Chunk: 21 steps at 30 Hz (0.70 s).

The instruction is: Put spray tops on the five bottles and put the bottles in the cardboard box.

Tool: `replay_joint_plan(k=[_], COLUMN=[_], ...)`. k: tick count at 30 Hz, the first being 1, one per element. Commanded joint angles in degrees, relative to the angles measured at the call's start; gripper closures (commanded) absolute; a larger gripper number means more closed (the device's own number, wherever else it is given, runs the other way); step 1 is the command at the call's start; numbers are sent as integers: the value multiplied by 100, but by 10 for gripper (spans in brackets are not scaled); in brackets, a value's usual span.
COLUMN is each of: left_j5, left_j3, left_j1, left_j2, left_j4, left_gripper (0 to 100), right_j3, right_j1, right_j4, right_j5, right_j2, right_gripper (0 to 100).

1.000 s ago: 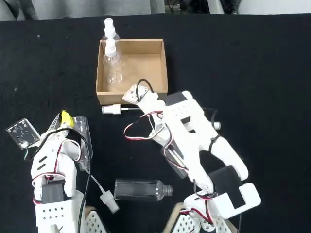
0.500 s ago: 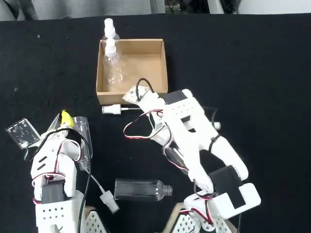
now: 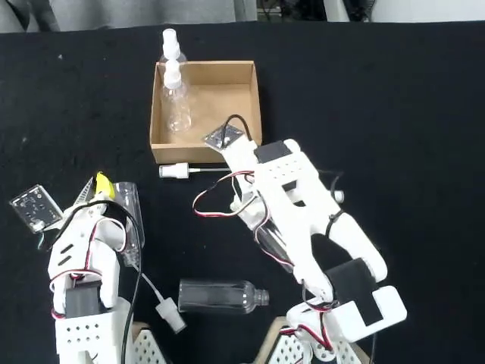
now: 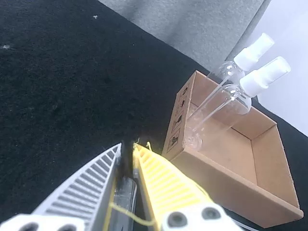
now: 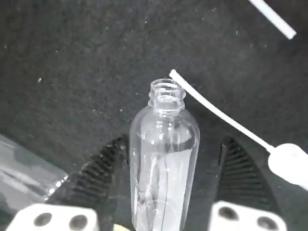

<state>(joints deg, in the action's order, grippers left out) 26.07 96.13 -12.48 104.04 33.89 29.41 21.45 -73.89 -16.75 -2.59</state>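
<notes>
The right arm (image 3: 303,220) stretches from its base at the table's near edge diagonally toward the cardboard box (image 3: 227,102). Its wrist is bent over, so the right gripper (image 5: 173,144) faces down at the black table (image 3: 409,114). The jaws stand wide, one black finger (image 5: 98,175) on each side of an uncapped bottle (image 5: 163,163) lying on the cloth between them. One finger sits close against the bottle's side and the other stands clear of it, so the bottle is straddled, not squeezed. A loose spray top (image 5: 291,161) lies just beside it, its thin tube reaching the rim of the open neck.

The left arm (image 3: 87,258) is folded back over its base at the near left, with the left gripper (image 4: 127,144) pointing toward the box. Its grey and yellow jaws are pressed nearly together, leaving only a thin slit; I cannot tell whether anything is pinched there. A second bare bottle (image 3: 129,216) lies along this arm's side.

A third bare bottle (image 3: 220,296) lies between the two bases, with another spray top (image 3: 168,312) near its bottom end. A further spray top (image 3: 176,171) lies just in front of the box's near wall.

One capped bottle (image 3: 176,102) stands in the box by its left wall. The other capped bottle (image 3: 171,47) sticks out past the far wall at that same corner; I cannot tell whether its base is inside.
</notes>
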Motion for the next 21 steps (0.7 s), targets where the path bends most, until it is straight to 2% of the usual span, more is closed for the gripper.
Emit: replay_joint_plan(k=[1,13,21], left_j5=[-53,-53,-53], left_j3=[127,127,127], left_j1=[-75,-75,-75], left_j2=[26,26,26], left_j4=[-123,-123,-123], left_gripper=[970,970,970], right_j3=[22,418,418], right_j1=[-97,-97,-97], right_j4=[123,440,448], right_j5=[79,79,44], right_j2=[22,22,22], right_gripper=[747,750,889])
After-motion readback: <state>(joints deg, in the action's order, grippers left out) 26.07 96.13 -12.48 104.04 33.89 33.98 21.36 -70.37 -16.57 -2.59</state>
